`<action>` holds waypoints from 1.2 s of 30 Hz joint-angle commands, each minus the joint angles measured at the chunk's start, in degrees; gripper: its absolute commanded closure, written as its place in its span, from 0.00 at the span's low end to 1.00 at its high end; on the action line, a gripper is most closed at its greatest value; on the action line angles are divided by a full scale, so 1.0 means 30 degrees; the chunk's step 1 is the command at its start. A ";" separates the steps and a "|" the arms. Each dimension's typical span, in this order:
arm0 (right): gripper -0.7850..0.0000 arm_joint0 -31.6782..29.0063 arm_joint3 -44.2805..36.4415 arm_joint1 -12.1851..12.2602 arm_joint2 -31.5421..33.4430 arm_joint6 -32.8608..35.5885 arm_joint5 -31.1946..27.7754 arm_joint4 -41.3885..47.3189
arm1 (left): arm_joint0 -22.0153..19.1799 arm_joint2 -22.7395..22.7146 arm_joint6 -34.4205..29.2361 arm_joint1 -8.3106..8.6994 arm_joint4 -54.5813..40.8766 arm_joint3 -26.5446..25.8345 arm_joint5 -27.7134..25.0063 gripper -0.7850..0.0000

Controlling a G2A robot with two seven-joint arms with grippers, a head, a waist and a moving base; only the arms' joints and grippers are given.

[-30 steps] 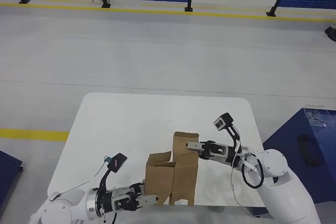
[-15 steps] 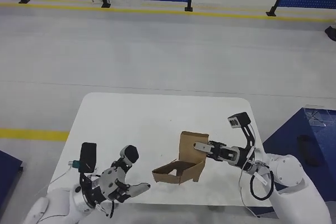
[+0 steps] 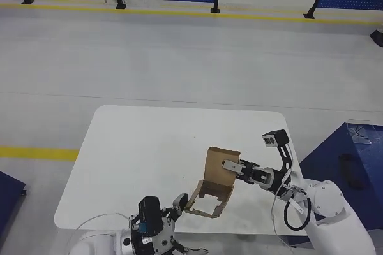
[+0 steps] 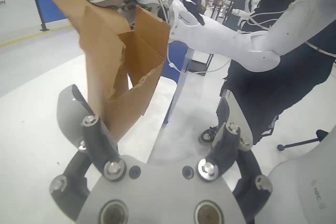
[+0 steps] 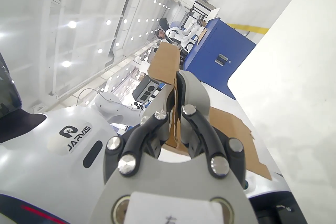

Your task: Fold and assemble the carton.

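A brown cardboard carton (image 3: 214, 182) hangs tilted over the front of the white table (image 3: 147, 153), its flaps open and one lower edge torn. My right gripper (image 3: 232, 167) is shut on the carton's upper wall; in the right wrist view its fingers (image 5: 189, 88) pinch the cardboard (image 5: 165, 62). My left gripper (image 3: 180, 204) is at the table's front edge, just below the carton's lowest flap. In the left wrist view it (image 4: 151, 99) stands open, one finger (image 4: 76, 104) against the carton's (image 4: 118, 51) lower flap, the other finger (image 4: 233, 114) free.
A blue cabinet (image 3: 357, 166) stands off the table's right side. The table's rounded front edge (image 4: 162, 114) runs right below the carton. The back and left of the table are bare white surface.
The carton, upright a second ago, has been tipped and raised by my right gripper. My left arm let go of its base, swung out left, then came back under the lower flap.
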 commanded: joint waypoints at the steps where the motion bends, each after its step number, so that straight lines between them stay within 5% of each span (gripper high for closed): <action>1: 1.00 0.0042 0.0077 -0.0021 -0.0099 -0.0096 0.0088 0.0014 | 0.0058 0.0264 -0.0224 0.0012 -0.0157 -0.0269 -0.0177 0.00; 15: 1.00 0.0434 0.0164 -0.0314 -0.2021 0.0048 0.0743 0.0944 | -0.1643 0.2704 -0.2418 -0.0268 -0.0078 -0.0323 0.1663 0.00; 36: 1.00 0.0090 0.0230 -0.0459 -0.2385 -0.0404 0.1503 0.2331 | -0.1053 0.1135 -0.1969 0.0027 -0.1882 0.0348 0.1545 0.00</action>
